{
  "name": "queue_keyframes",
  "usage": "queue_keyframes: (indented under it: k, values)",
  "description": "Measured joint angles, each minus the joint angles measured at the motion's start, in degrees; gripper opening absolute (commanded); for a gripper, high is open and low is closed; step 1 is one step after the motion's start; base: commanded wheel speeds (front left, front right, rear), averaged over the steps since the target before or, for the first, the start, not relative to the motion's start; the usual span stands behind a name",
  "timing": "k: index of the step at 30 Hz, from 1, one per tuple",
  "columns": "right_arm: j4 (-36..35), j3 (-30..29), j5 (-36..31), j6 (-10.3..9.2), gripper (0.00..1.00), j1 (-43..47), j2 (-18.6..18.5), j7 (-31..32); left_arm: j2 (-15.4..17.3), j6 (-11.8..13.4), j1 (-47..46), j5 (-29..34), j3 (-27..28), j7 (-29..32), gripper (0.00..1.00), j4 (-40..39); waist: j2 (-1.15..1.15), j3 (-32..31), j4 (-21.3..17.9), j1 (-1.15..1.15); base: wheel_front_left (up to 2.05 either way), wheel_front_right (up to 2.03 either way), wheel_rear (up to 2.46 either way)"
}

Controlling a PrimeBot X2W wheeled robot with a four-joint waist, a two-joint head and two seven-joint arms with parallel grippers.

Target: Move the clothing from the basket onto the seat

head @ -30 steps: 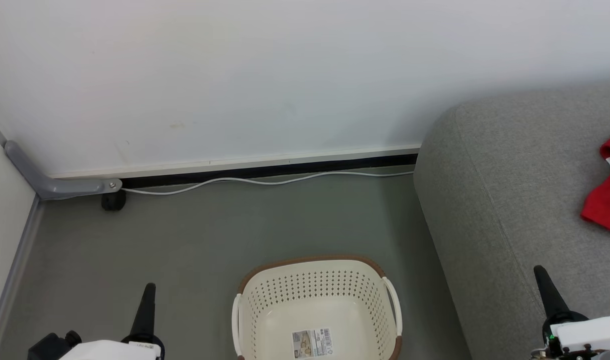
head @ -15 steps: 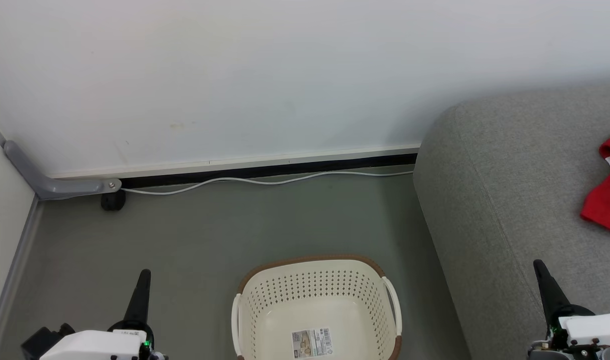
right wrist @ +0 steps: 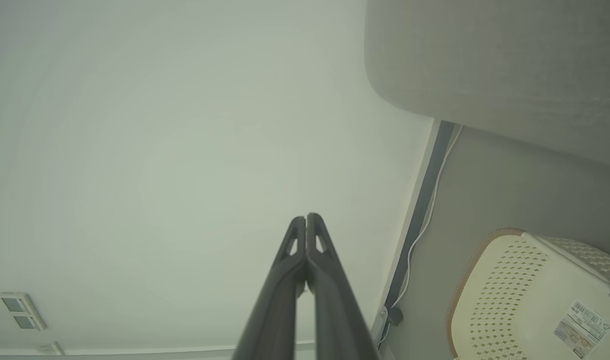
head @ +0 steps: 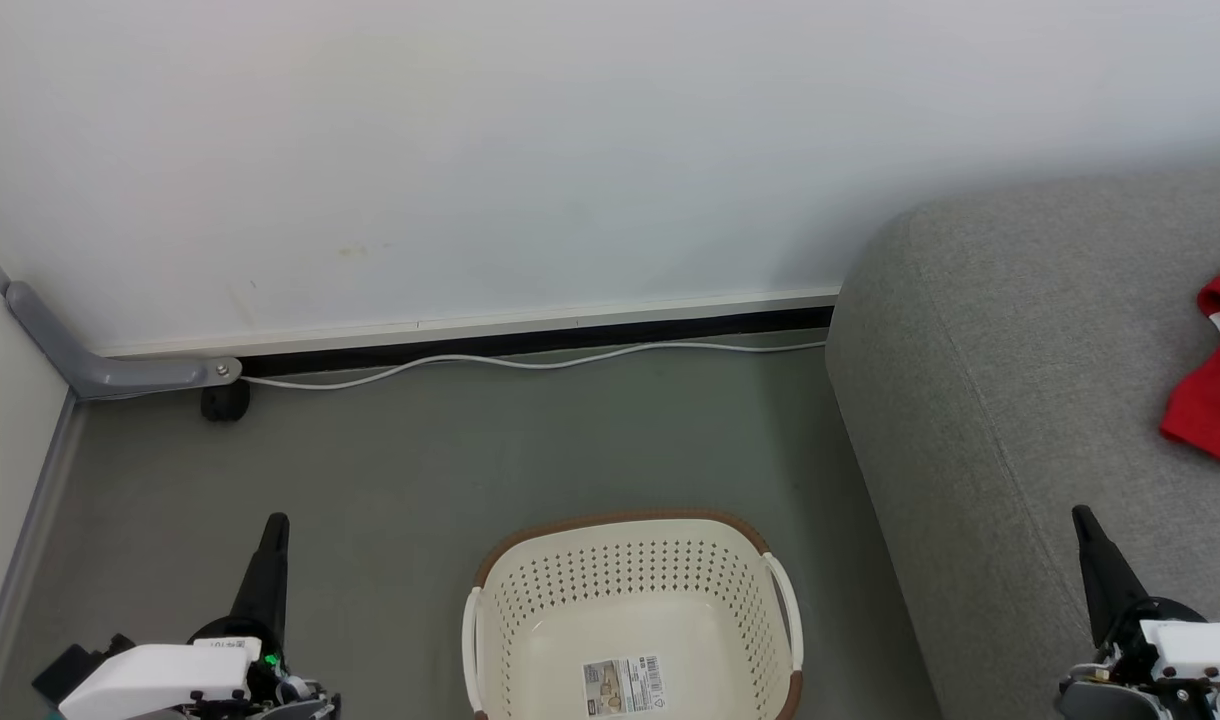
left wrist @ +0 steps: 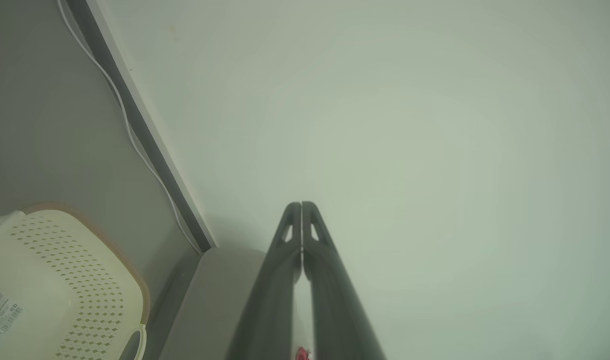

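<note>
The cream basket (head: 530, 610) stands on the floor at the bottom centre, holding nothing but its paper label (head: 625, 685); it also shows as the basket (left wrist: 60, 270) and the basket (right wrist: 510, 295) in the wrist views. Red clothing (head: 1210, 400) with white trim lies on the grey seat (head: 1020, 380) at the right edge, partly cut off. My left gripper (head: 275, 522) is shut and empty, left of the basket. My right gripper (head: 1080, 515) is shut and empty over the seat's front. Both wrist views show fingertips pressed together: left gripper (left wrist: 301, 205), right gripper (right wrist: 306, 217).
A white wall with a dark baseboard runs behind the basket, and a white cable (head: 530, 362) lies along it. A grey bracket with a black caster (head: 225, 400) sits at the left corner. Bare grey floor (head: 420, 460) lies between wall and basket.
The left gripper has drifted left and a little up the view; the right gripper has risen slightly. Basket and clothing have not moved.
</note>
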Motion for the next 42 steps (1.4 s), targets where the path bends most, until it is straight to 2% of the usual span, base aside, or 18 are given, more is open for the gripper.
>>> queue_keyframes:
  k: [6,42]
  values:
    - [-0.2,-0.8,2.1,0.00,0.00,-0.6,0.6,0.8,0.0,-0.5,-1.1,-3.2,0.6,1.0,0.00,0.3,0.00,0.0,0.0,0.00,0.00,0.00,0.00]
    - [-0.2,-0.9,2.4,0.00,0.00,-1.0,0.8,1.2,-0.5,-0.5,-1.2,-3.1,1.3,1.5,0.00,0.3,0.00,0.0,0.0,0.00,0.00,0.00,0.00]
